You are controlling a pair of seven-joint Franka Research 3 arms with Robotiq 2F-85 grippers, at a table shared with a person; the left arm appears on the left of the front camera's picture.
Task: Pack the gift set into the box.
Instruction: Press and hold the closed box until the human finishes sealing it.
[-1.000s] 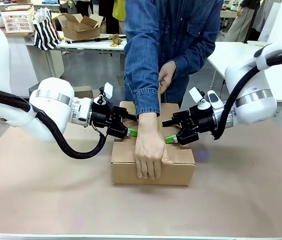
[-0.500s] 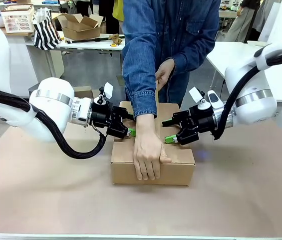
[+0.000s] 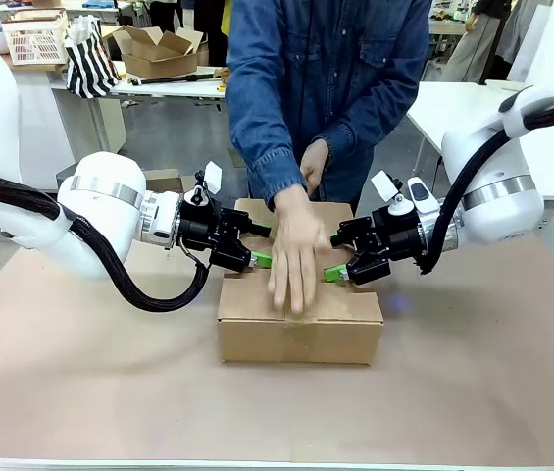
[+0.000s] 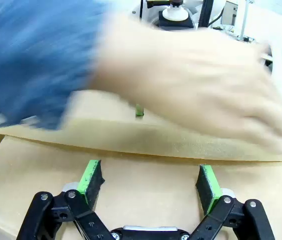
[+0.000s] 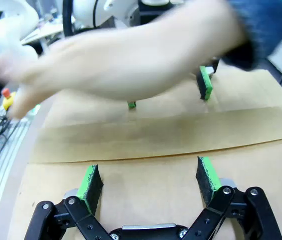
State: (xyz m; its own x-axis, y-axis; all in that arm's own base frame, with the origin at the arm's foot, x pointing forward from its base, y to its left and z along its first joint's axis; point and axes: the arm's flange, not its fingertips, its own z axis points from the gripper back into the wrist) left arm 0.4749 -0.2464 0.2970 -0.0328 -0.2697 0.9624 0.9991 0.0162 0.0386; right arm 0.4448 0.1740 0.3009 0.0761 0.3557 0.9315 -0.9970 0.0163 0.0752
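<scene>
Brown paper covers the surface (image 3: 80,373), and the box (image 3: 301,324) sits at its middle with its top flaps folded down flat.

From the left, the left gripper (image 3: 257,246) reaches in level with the box top at its left edge. In the left wrist view, the left gripper (image 4: 149,178) has its green-padded fingers (image 4: 92,176) spread wide apart, holding nothing, with cardboard flap beneath them.

Over the middle of the box, the person's hand (image 3: 294,250) hovers or rests palm down on the closed flaps; whether it touches them I cannot tell. It shows as a blur across the upper half of both wrist views. The other hand (image 3: 313,165) is held up near the denim shirt (image 3: 330,69), behind the box.

From the right, the right gripper (image 3: 333,256) points in at the box's right edge, facing the left one across the hand. In the right wrist view, the right gripper (image 5: 149,178) also has its fingers (image 5: 206,173) wide apart and empty above the cardboard, with the seam between flaps running across ahead of them.

The gift set is not visible with the flaps down.
</scene>
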